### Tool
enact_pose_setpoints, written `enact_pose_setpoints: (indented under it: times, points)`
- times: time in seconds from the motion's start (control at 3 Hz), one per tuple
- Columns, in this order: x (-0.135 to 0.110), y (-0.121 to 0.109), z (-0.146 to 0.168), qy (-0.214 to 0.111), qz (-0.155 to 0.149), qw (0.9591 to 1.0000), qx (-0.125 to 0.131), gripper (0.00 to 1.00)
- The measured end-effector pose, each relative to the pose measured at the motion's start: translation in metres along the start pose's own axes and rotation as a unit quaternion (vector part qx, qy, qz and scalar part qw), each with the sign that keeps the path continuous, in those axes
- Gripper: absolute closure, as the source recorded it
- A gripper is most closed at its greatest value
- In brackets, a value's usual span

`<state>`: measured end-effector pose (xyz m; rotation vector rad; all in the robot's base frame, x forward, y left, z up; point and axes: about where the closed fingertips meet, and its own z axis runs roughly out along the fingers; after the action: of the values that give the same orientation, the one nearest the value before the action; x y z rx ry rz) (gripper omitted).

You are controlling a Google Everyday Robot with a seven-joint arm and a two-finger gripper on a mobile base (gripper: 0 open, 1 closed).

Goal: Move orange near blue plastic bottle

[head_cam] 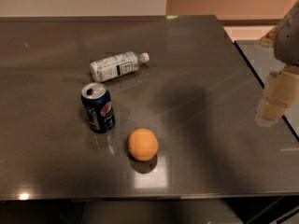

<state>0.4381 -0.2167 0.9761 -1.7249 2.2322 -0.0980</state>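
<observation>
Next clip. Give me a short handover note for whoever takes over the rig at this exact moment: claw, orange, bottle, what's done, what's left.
Claw: at the right edge of the view, over the table's right side, far from the orange.
Orange: sitting on the table near the front edge, untouched.
Blue plastic bottle: lying on its side farther back and to the left, cap pointing right.
Pepsi can: upright, in front of the bottle and left of the orange.
Done: nothing yet; the orange sits apart from the bottle.
Left: reach the orange, grasp it, carry it past the can, set it beside the bottle.
</observation>
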Motion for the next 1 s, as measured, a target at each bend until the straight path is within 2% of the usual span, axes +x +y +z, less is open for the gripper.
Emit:
enact_pose_setpoints:
  times: [0.33,0.67,1.0]
  points:
    - [0.000,0.000,0.000,0.000,0.000,1.0000,0.000,0.00]
    - [-0.009,0.004,0.008,-0.017,0.002,0.9997,-0.016,0.00]
    - [-0.035,0.023,0.017,-0.051,-0.016,0.9979,-0.036,0.00]
